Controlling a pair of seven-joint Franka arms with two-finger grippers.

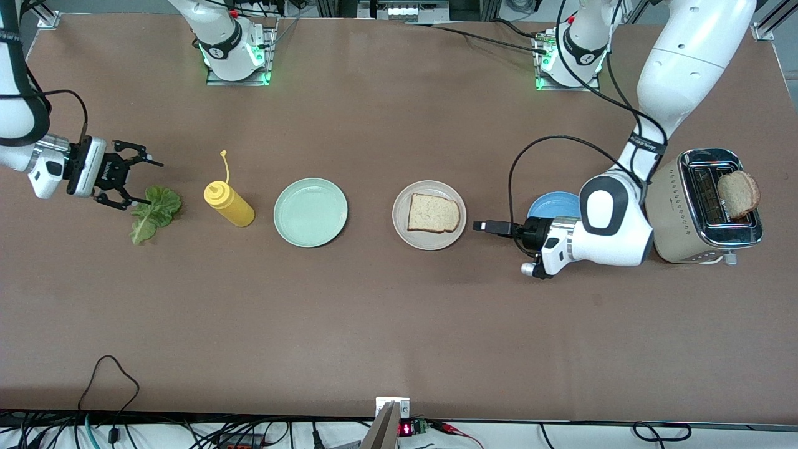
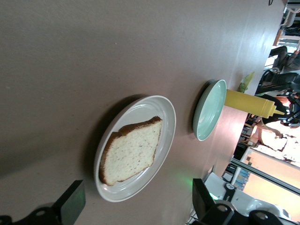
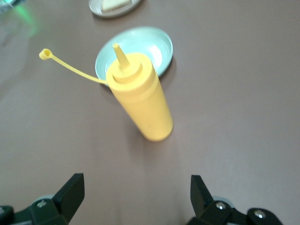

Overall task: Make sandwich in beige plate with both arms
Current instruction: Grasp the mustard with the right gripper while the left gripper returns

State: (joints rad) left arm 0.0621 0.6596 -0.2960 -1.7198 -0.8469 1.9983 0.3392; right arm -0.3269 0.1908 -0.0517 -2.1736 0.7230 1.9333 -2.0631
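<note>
**One slice on the beige plate, both tools empty**

I take the beige plate (image 1: pixel 429 215) as my landmark. It sits on the desk (image 1: pixel 399 324) about midway between my two bases, and one bread slice (image 1: pixel 434 213) lies flat on it, inside the rim.

My left tool (image 1: pixel 481 225) hangs just beside the beige plate, toward my left arm's end of the desk, pointing at the plate. Its fingers (image 2: pixel 70 202) stand wide apart with nothing between them.

Farther toward that same end from the plate, a blue plate (image 1: pixel 555 204) shows partly under my left arm, and next to it stands a toaster (image 1: pixel 704 206) with a second bread slice (image 1: pixel 738 194) sticking up out of a slot.

Toward my right arm's end from the beige plate come, in order, a mint-green plate (image 1: pixel 310 212), a yellow squeeze bottle (image 1: pixel 228 202) with its cap hanging open on a strap, and a lettuce leaf (image 1: pixel 153 213) flat on the desk.

My right tool (image 1: pixel 131 178) is high above the lettuce leaf's edge, well apart from the beige plate. Its fingers (image 3: pixel 70 193) are spread fully and hold nothing.
</note>
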